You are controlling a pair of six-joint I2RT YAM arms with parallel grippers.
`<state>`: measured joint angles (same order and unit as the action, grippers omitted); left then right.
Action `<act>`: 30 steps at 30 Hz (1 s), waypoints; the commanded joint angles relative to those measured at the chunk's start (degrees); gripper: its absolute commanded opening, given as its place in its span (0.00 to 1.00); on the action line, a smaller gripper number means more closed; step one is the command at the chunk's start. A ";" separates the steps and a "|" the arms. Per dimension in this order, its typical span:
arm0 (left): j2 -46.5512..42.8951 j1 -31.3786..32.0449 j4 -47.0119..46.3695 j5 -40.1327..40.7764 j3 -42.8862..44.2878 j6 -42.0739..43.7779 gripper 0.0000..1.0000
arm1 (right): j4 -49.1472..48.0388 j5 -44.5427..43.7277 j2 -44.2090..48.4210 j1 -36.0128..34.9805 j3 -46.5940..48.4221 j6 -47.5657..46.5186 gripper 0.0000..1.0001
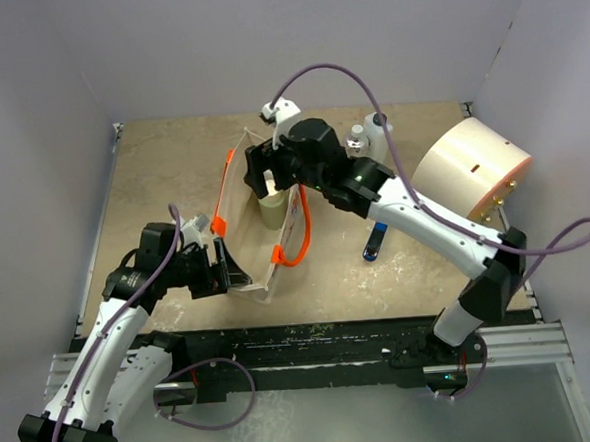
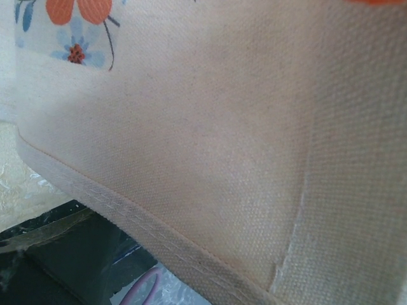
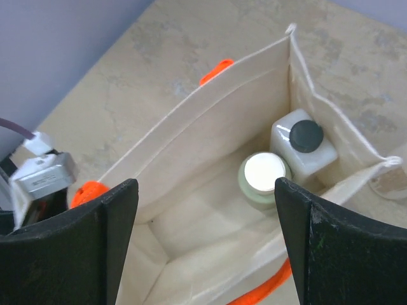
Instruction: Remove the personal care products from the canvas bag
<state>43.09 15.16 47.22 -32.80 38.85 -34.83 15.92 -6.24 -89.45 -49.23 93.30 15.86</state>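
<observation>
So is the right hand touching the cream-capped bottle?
Apart. Right wrist view: the open right hand hangs above the cream-capped bottle, which stands deep in the canvas bag.

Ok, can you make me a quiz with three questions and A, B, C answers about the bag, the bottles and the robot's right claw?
1. Where is the white bottle with the dark cap?
A. inside the canvas bag, at one end
B. on the floor
C. on a shelf

2. How many bottles show inside the bag?
A. one
B. four
C. two

3. How is the right gripper?
A. shut on a bottle
B. open above the bag
C. shut tight, empty

Answers:
1 A: it stands at the bag's end, beside the round cream-capped bottle.
2 C: the right wrist view shows just those two.
3 B: its fingers stand wide apart, holding nothing, with the bag's opening below.
</observation>
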 commanded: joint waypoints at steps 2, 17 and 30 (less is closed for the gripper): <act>-0.34 1.17 -1.24 -1.14 -0.27 1.61 0.89 | 5.23 -0.60 -7.22 -0.68 4.29 -1.38 0.88; -1.98 1.08 -1.07 -1.83 -0.19 2.13 0.89 | 13.04 -12.13 -21.27 -1.03 10.35 7.51 0.88; -2.56 -0.46 -0.90 -2.46 -0.10 2.76 0.90 | 18.12 -20.27 -28.02 -0.51 13.05 13.43 0.92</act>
<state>41.41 15.31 46.78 -32.86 38.65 -34.61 32.05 -22.33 -118.13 -50.22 104.36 26.79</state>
